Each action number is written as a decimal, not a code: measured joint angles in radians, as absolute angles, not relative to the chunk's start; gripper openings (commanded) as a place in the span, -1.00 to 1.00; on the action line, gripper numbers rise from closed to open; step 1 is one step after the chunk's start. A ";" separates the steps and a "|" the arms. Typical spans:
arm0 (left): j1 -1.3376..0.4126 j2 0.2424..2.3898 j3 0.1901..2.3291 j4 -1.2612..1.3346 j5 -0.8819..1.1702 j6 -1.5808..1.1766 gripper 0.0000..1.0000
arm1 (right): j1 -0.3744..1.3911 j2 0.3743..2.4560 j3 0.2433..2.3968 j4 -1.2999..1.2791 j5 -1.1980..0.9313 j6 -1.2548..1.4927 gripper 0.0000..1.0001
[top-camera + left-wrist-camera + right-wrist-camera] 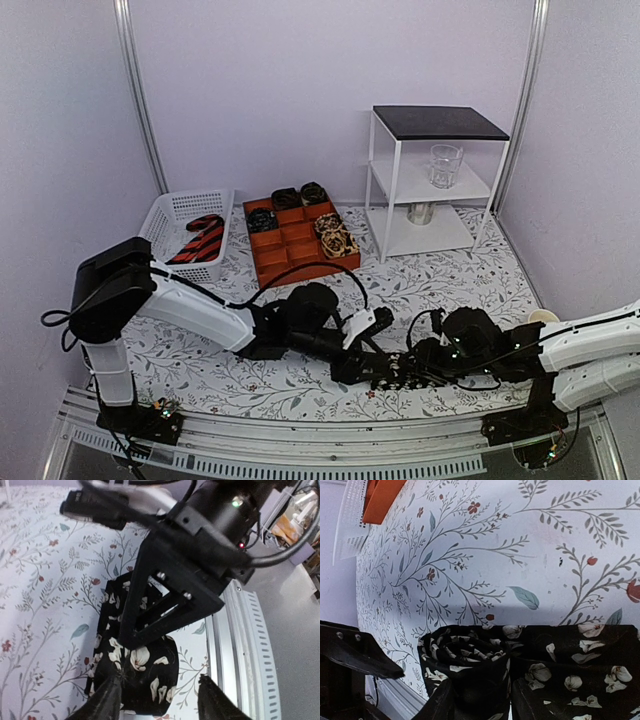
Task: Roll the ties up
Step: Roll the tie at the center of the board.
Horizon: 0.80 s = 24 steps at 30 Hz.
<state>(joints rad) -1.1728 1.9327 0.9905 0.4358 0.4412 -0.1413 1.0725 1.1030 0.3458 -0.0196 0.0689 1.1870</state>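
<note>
Left pincer (pixel 161 681) stands apart over the floral tie (pixel 144 659); right pincer (pixel 482 686) straddles its rolled end, grip unclear.

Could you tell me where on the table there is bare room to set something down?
Bare cloth lies between the white shelf unit, the orange tray and the right arm. A second patch lies between the left arm and the near table edge. The near centre is crowded: both arms meet over the black floral tie.

white basket (pixel 165 212) far left | brown divided tray (pixel 300 255) beside it | glass (pixel 445 165) on white shelf rack (pixel 400 182)
</note>
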 measured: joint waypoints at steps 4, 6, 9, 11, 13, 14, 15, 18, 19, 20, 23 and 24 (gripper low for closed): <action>-1.172 1.876 0.953 0.436 0.399 -0.073 0.71 | 1.073 1.127 0.336 0.029 0.038 1.188 -0.29; -1.164 1.860 0.938 0.430 0.390 -0.036 0.78 | 1.073 1.135 0.334 0.041 0.031 1.188 -0.31; -1.156 1.859 0.936 0.403 0.385 0.008 0.80 | 1.073 1.148 0.334 0.058 0.023 1.189 -0.33; -1.149 1.860 0.936 0.381 0.385 0.037 0.81 | 1.073 1.161 0.334 0.067 0.020 1.189 -0.33; -1.145 1.873 0.940 0.366 0.387 0.066 0.81 | 1.073 1.174 0.333 0.078 0.020 1.189 -0.34; -1.145 1.884 0.947 0.354 0.389 0.079 0.81 | 1.073 1.183 0.333 0.086 0.019 1.189 -0.34; -1.145 1.901 0.957 0.343 0.391 0.089 0.81 | 1.073 1.185 0.333 0.089 0.019 1.189 -0.34; -1.144 1.955 0.991 0.306 0.405 0.119 0.79 | 1.073 1.195 0.332 0.105 0.014 1.190 -0.34; -1.144 1.973 1.001 0.297 0.409 0.125 0.79 | 1.073 1.196 0.331 0.108 0.014 1.190 -0.34; -1.144 1.993 1.010 0.288 0.411 0.132 0.79 | 1.073 1.196 0.330 0.112 0.013 1.190 -0.34; -1.144 2.028 1.018 0.273 0.413 0.154 0.76 | 1.073 1.196 0.324 0.119 0.013 1.190 -0.34; -1.144 2.030 1.026 0.266 0.412 0.159 0.74 | 1.073 1.196 0.323 0.121 0.013 1.191 -0.34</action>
